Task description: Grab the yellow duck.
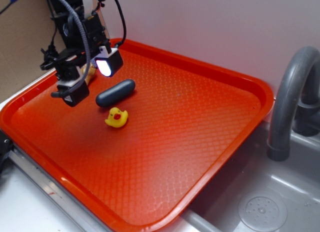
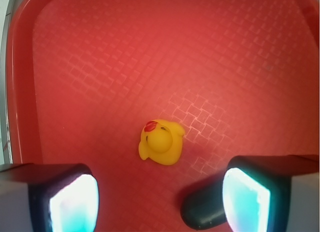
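Your yellow duck point(image 1: 116, 117) sits upright on the red tray point(image 1: 200, 142), near its left-middle — small, rounded, glossy bright yellow, with a reddish-orange beak and a dark eye dot. Just behind it lies a dark grey-blue capsule point(image 1: 115, 92), close but apart. Your gripper point(image 1: 90, 78) hangs above the tray behind the capsule, jaws spread wide and holding nothing — in the wrist view the duck point(image 2: 161, 142) shows ahead of the two lit fingertips point(image 2: 75, 204).
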You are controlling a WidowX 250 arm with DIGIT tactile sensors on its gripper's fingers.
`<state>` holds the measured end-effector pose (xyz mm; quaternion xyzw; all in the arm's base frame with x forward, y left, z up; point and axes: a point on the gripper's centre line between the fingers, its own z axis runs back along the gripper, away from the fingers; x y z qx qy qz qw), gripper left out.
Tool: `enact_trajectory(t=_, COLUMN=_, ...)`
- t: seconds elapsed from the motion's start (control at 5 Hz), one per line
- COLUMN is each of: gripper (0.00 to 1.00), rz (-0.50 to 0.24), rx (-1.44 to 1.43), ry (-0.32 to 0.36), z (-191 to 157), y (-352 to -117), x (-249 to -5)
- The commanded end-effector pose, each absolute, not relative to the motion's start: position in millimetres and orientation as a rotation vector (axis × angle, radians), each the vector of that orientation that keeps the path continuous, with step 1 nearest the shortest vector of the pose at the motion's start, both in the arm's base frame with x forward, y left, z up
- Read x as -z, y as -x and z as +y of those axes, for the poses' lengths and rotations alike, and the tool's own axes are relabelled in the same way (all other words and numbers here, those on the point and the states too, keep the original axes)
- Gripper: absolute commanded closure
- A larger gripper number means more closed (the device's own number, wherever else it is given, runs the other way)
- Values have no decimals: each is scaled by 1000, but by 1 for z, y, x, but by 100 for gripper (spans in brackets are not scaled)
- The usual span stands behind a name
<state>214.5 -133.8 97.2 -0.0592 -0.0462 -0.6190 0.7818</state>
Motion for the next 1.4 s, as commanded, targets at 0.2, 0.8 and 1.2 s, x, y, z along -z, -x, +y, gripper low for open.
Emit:
enact_trajectory(t=0.2, gripper=0, rz=-109, rx=1415, ry=133, z=-139, y=-167, x=-41)
enact_trajectory(t=0.8, gripper=100, rz=-103, rx=1447, ry=75, z=-143, y=-174, x=-29)
enact_trajectory(t=1.2, gripper=100, rz=-140, rx=1390, ry=28, z=-130, y=-179, x=-67)
